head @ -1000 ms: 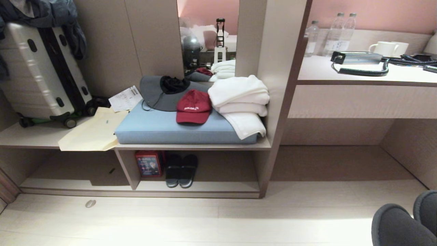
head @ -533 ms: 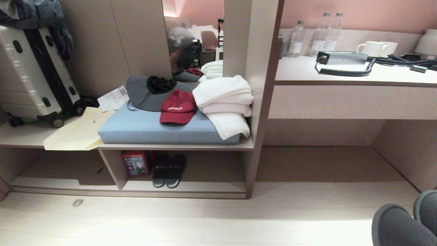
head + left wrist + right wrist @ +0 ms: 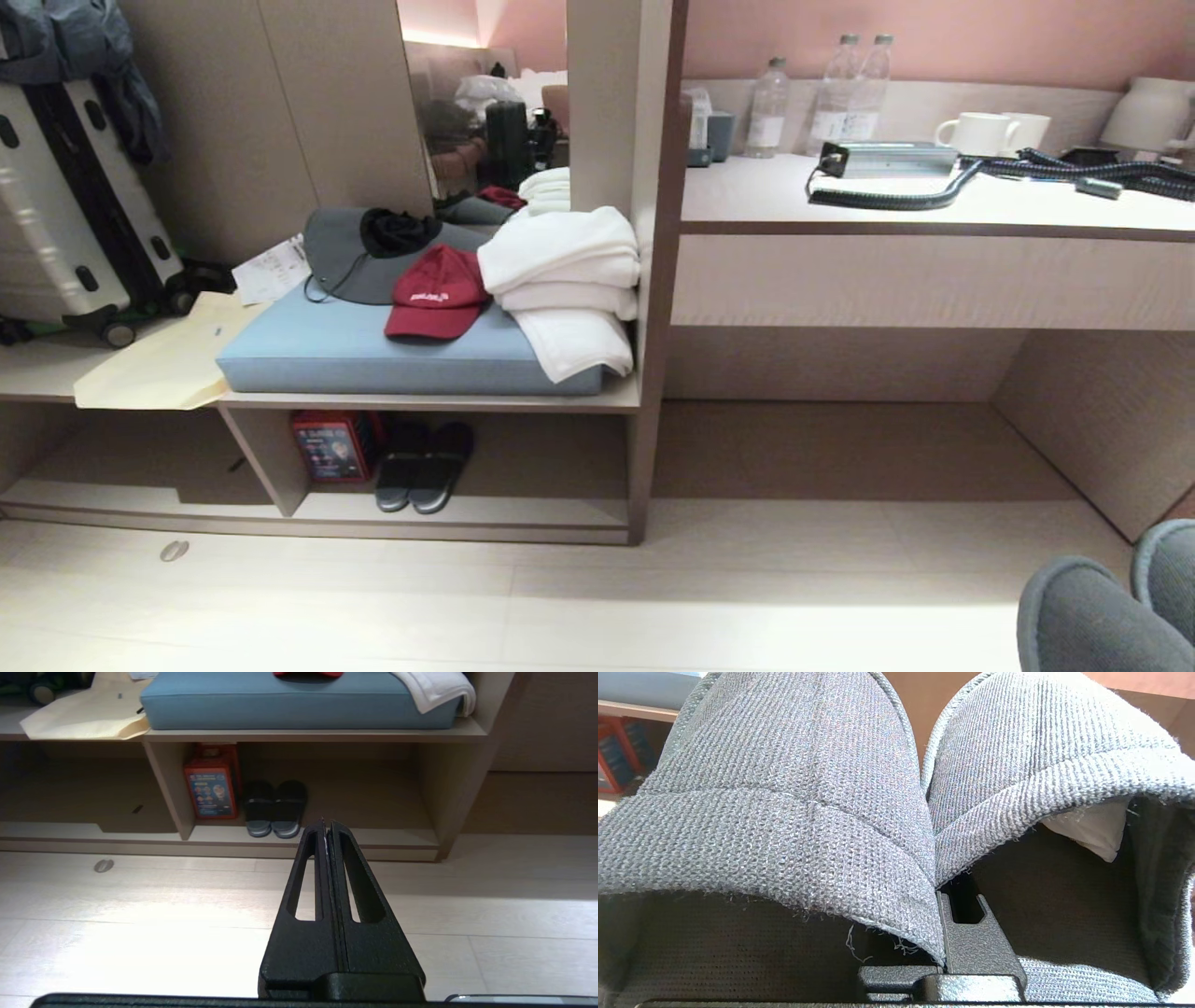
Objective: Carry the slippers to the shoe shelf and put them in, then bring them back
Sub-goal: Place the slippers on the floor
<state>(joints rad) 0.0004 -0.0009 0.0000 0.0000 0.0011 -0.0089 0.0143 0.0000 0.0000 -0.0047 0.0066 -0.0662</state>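
Right gripper [image 3: 942, 905] clamps the inner edges of the grey knit slippers [image 3: 1102, 607] at the near right, above pale floor and well apart from the shoe shelf [image 3: 523, 511] at the far left. Left gripper [image 3: 325, 825], fingers pressed together and empty, points toward that shelf, where black slides [image 3: 425, 467] stand beside a red box [image 3: 327, 446].

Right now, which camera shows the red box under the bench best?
The left wrist view: the red box faces it, whole front visible. The head view shows it smaller and shadowed. The right wrist view shows only a strip beside the grey slippers.
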